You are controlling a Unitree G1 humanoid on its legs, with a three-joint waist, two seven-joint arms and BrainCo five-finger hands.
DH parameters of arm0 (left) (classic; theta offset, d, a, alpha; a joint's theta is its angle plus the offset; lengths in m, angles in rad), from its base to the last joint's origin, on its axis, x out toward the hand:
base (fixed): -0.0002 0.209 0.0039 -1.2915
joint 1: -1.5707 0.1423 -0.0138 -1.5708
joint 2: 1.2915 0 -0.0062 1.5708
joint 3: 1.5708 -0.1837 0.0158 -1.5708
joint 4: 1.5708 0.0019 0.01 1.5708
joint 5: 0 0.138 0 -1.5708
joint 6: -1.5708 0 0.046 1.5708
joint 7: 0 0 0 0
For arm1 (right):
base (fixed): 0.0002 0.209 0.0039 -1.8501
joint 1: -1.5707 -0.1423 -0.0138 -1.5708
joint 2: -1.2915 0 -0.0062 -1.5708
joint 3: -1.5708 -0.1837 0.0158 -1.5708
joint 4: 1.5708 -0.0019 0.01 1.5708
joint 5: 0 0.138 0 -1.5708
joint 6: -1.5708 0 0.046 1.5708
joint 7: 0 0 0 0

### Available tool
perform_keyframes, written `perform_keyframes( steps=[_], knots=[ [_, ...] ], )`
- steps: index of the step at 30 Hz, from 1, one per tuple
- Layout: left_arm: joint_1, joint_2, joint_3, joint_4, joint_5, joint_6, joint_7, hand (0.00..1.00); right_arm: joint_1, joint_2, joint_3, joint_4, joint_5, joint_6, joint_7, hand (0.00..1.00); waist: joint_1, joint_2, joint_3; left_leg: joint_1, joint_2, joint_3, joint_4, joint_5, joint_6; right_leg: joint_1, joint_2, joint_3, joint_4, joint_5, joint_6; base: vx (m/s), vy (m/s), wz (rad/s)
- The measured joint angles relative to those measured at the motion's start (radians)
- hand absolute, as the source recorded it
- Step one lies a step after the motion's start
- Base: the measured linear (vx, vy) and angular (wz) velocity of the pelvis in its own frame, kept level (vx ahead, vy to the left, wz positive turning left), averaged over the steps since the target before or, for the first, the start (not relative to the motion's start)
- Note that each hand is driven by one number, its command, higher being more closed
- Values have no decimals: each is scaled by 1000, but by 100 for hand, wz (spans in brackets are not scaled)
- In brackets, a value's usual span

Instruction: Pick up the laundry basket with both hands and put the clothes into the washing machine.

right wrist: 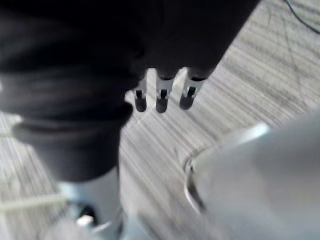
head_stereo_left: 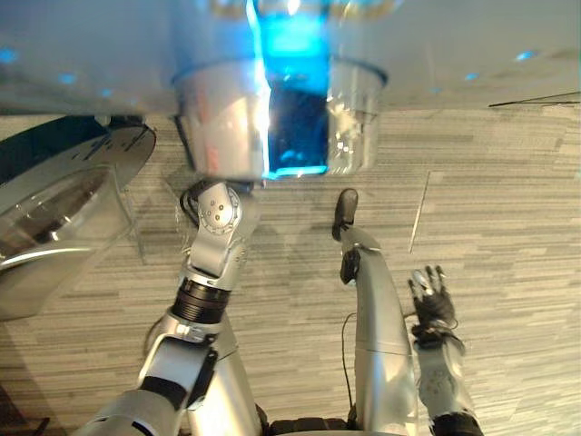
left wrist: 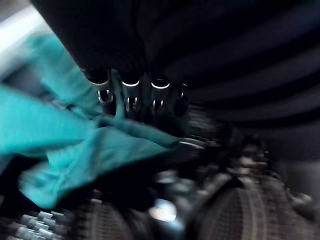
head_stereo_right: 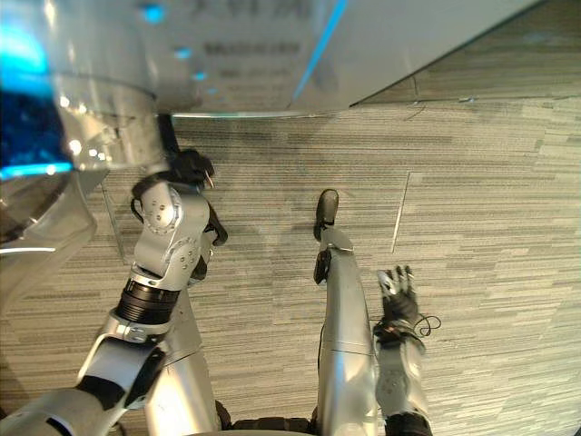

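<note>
Loading step: the left hand (left wrist: 131, 92) is inside the washer (head_stereo_left: 222, 127) drum, far centre, where the teal clothes (head_stereo_left: 295, 113) lie. I cannot tell whether its fingers (left wrist: 159, 95) grip them. The right hand (head_stereo_left: 433, 298) hangs near right, fingers apart. Next move, likely: leave the cloth inside and draw the arm clear of the rim.

Both arms wear smooth silver-grey shells. The left arm (head_stereo_left: 211, 263) has a rounded joint housing dotted with small dark screws. Below it sit a black ribbed ring and a black-and-silver elbow section. The left hand (left wrist: 210, 55) lies under a dark ribbed cover. The right arm (head_stereo_left: 443, 381) is slimmer. The right hand (head_stereo_left: 433, 302) has a dark back and silver fingers (right wrist: 161, 95) with dark tips.
</note>
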Motion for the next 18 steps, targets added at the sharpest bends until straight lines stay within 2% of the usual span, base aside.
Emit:
perform_keyframes(
  steps=[5, 7, 10, 11, 12, 14, 18],
  knots=[
    [-16, -51, -1, 41, -7, 7, -53, 0, -8, -4, 8, 5, -26, -8, -33, 0, -4, 0, 0, 1, -11, -11, -12, 20, 2, 7, -7, -13, 0, 0, 0, 18, 3, 11],
    [-71, -46, 2, 144, -11, 9, -71, 0, -8, -5, 11, 12, -26, -14, -44, 0, -5, -1, 0, 1, -11, -11, -11, 21, 4, 12, -7, -15, -5, 2, 3, 9, 5, 2],
    [-187, 6, 7, 306, -29, 37, -87, 0, -8, -10, 29, 18, -26, -18, -43, 0, -13, -2, 0, 1, -11, -12, -11, 21, 5, 22, -7, -17, -20, 10, 8, 11, 35, -1],
    [-269, 59, 19, 400, -78, 52, -124, 0, -11, -11, 37, 19, -25, -19, -41, 0, -22, -4, 0, 1, -11, -8, -11, 21, 9, 23, -6, -16, -31, 17, 10, 10, 44, -6],
    [-299, 81, 28, 432, -95, 58, -136, 0, -13, -12, 44, 20, -25, -18, -41, 0, -27, -5, 1, 0, -10, -5, -11, 20, 10, 23, -6, -14, -33, 20, 10, 11, 51, -13],
    [-428, 172, 58, 567, -133, 87, -183, 0, -14, -17, 52, 34, -25, -18, -35, 0, -27, -6, 0, -2, 8, 6, -8, 18, 14, 25, 9, -10, -54, 38, 10, 9, 34, -23],
    [-583, 274, 65, 707, -179, 130, -231, 0, -18, -27, 55, 91, -22, -14, -17, 0, -28, -9, -2, -5, 24, 7, 1, 14, 18, 29, 22, -9, -72, 44, 9, 5, 24, -15]
  ],
)
